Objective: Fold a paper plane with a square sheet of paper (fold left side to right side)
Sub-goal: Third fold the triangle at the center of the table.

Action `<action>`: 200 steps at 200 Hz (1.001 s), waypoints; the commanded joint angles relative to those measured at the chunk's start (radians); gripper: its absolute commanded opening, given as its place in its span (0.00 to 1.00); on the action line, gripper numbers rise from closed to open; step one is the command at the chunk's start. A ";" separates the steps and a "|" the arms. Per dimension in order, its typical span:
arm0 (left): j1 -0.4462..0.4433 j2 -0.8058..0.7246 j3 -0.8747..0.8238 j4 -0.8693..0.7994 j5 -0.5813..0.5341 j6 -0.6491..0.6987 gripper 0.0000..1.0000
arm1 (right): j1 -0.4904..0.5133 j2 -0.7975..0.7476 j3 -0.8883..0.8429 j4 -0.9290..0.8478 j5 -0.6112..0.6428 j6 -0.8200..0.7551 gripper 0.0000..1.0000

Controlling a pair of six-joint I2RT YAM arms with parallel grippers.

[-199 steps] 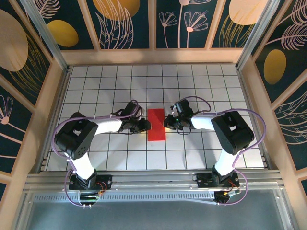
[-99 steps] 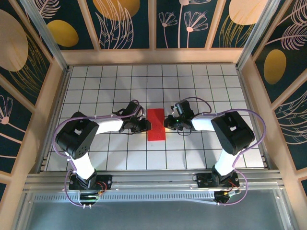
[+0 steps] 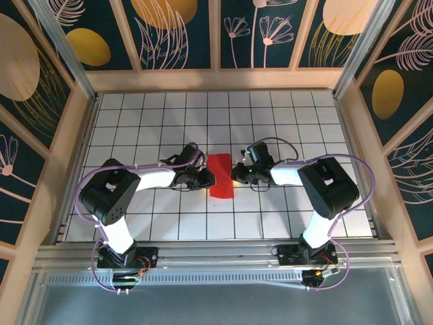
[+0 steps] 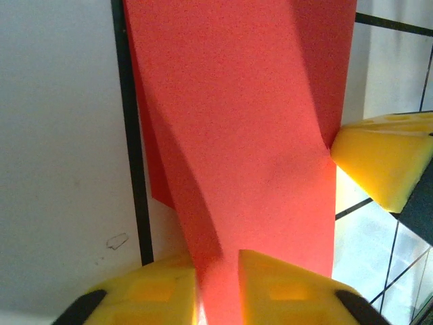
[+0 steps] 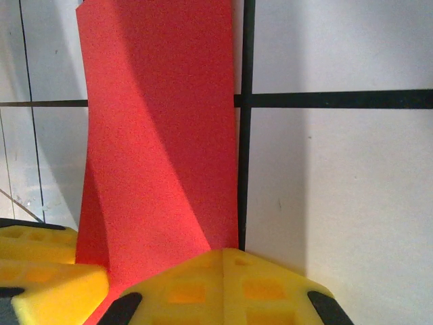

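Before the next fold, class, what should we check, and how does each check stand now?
1. Right gripper shut on paper: ok.
2. Left gripper pinching paper: cannot tell; the paper runs between its jaws, which stand slightly apart.
3. Paper lying flat: not ok, it buckles between the grippers.
4. Paper already folded into a narrow strip: ok.
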 commanded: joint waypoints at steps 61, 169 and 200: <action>-0.002 -0.083 -0.010 0.037 0.023 -0.108 0.04 | 0.035 -0.196 -0.060 0.008 0.139 -0.129 0.29; -0.002 -0.092 -0.029 0.069 0.059 -0.176 0.03 | 0.537 -0.493 -0.337 0.178 0.709 -0.343 0.68; -0.002 -0.094 -0.025 0.057 0.058 -0.166 0.04 | 0.643 -0.336 -0.280 0.192 0.854 -0.481 0.72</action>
